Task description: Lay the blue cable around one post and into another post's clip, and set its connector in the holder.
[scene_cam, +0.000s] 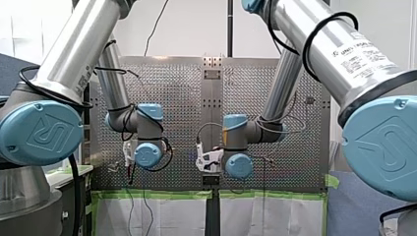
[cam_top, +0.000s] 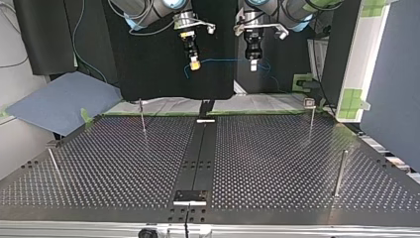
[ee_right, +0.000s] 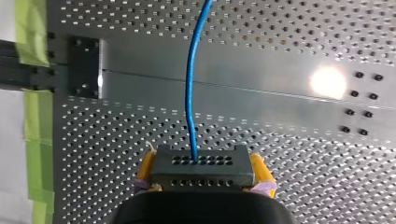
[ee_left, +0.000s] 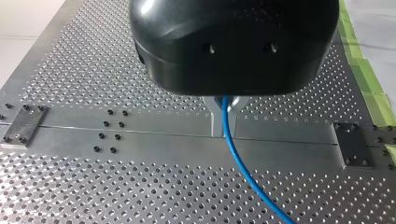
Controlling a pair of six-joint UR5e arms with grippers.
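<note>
Between right hand point(cam_top: 194, 65) and left hand point(cam_top: 253, 66), blue cable point(ee_left: 232, 147) stretched, both clenched on it; uneven pull risked slipping it free

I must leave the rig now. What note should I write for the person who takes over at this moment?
Left tool: shut on the blue cable, high above the table.
Right tool: yellow pads shut on the cable, equally high.
Cable spans between both tools, touching no post.
Done: cable picked up.
Left: lay cable around one post, clip it on another, seat the connector.
</note>
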